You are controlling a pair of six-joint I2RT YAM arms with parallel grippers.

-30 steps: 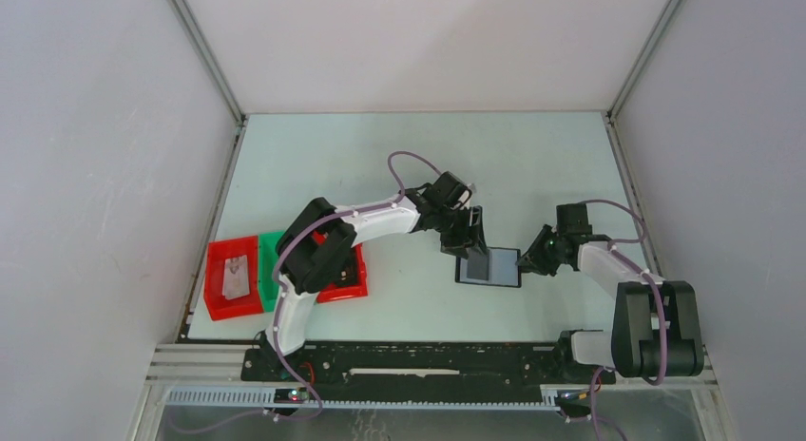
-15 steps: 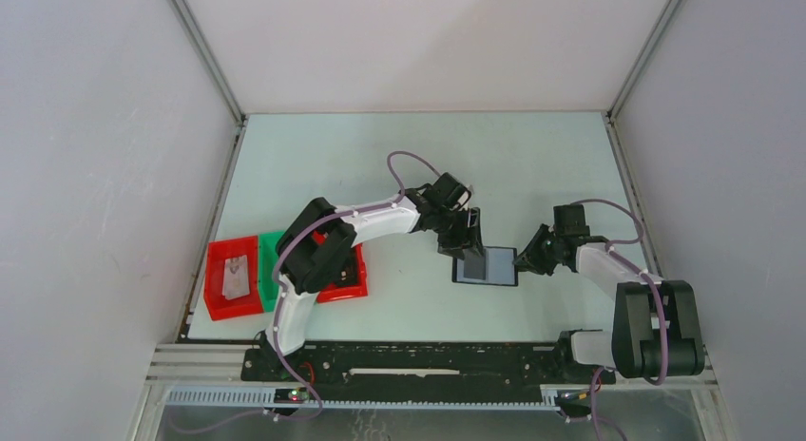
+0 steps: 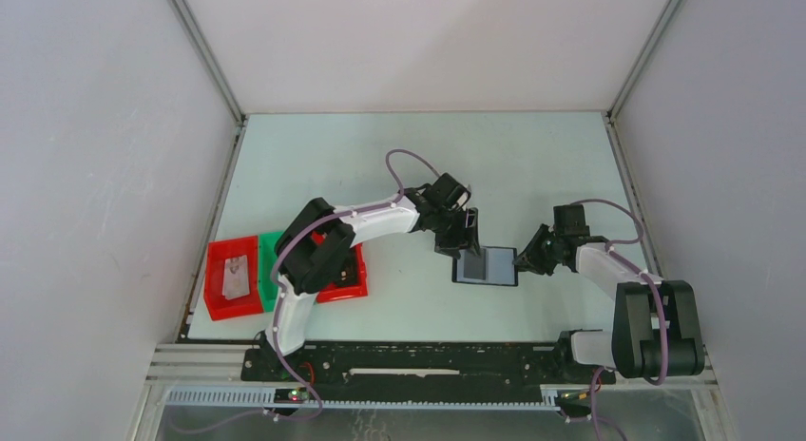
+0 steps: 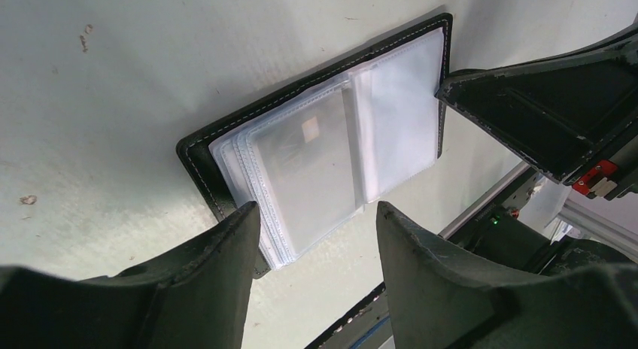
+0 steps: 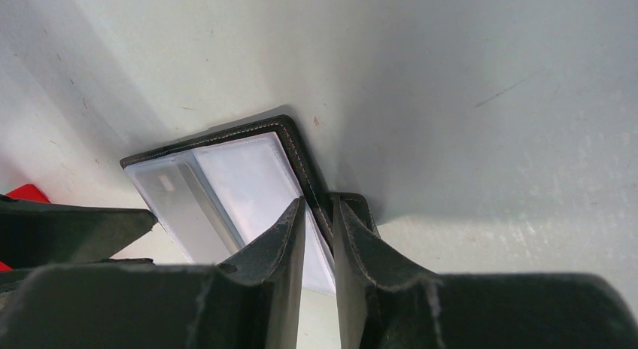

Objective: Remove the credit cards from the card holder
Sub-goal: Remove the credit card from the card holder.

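The black card holder lies open on the table, its clear plastic sleeves facing up. A pale grey credit card sits inside a sleeve and also shows in the right wrist view. No tan card shows. My left gripper is open, its fingers straddling the sleeves' near end just above the holder; midway between the tips is. My right gripper is shut on the holder's right cover edge, with the black edge pinched between the tips.
Red and green plastic trays stand at the table's left front, under the left arm's elbow; a pale object lies in the left red tray. Grey enclosure walls stand on three sides. A metal rail runs along the front.
The holder and both grippers have shifted slightly to the left. The right gripper stays shut on the cover edge, and the left stays open over the sleeves.
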